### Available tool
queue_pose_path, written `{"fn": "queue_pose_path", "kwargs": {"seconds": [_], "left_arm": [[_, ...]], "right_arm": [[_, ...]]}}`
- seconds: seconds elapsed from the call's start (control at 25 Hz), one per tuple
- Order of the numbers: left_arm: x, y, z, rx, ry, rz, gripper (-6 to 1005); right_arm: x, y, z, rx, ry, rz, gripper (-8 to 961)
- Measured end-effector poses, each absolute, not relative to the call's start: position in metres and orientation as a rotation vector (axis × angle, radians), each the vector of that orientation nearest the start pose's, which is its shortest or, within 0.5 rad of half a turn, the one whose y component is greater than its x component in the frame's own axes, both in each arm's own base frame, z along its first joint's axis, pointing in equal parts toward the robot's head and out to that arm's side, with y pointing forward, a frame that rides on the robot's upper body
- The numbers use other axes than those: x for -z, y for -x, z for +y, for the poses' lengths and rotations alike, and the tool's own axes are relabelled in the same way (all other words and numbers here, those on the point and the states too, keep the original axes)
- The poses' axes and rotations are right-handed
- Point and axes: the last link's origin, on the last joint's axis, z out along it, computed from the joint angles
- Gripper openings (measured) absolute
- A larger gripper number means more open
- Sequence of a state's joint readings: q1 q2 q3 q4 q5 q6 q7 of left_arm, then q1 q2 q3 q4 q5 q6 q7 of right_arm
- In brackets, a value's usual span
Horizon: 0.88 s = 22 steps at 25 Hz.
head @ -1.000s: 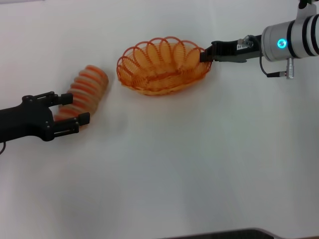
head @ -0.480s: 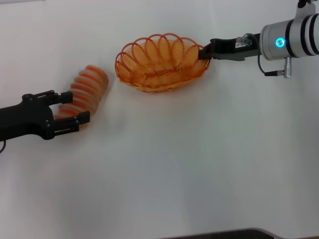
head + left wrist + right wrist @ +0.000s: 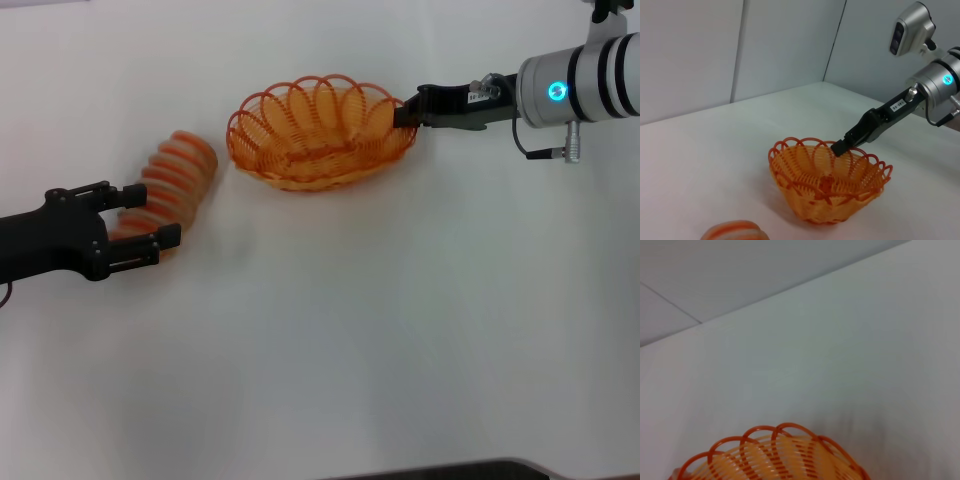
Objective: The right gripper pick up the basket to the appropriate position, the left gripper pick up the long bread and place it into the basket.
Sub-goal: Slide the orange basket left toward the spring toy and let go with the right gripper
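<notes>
Your right gripper point(image 3: 405, 112) is clamped on the rim of the basket point(image 3: 320, 132) at its 3 o'clock edge, holding the basket up near 12 o'clock on the white table point(image 3: 380, 320). The long bread point(image 3: 168, 186) lies at 9 o'clock from the basket, close beside it but apart. Your left gripper point(image 3: 140, 220) sits at the bread's 7 o'clock end, fingers spread wide and hovering over the loaf's end, not closed on it.
</notes>
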<state>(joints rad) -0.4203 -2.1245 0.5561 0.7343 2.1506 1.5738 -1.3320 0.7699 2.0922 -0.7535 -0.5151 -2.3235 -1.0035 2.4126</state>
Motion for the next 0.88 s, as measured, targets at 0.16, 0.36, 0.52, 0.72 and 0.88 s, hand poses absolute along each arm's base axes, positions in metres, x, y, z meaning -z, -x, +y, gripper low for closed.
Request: {"fn": "queue_pose_path", "kwargs": {"seconds": [0.16,0.36,0.52,0.72,0.88], "left_arm": [[-0.002,0.304,0.295,0.578,2.657,-0.709,751],[-0.002,0.304,0.296,0.577,2.657,-0.708,751],[-0.003,0.305,0.296,0.577,2.655,-0.708,751],[-0.003,0.305,0.296,0.577,2.653,-0.708,751],[-0.003,0.305,0.296,0.581,2.651,-0.708,751]], "right_arm": [[0.043,-0.260,0.406,-0.344,2.109,1.730,83],[0.044,-0.260,0.405,-0.345,2.100,1.755,156],[0.044,-0.261,0.401,-0.371,2.095,1.788,229],[0.047,-0.262,0.394,-0.384,2.111,1.831,370],[0.043,-0.262,0.391,-0.437,2.141,1.804,558]]}}
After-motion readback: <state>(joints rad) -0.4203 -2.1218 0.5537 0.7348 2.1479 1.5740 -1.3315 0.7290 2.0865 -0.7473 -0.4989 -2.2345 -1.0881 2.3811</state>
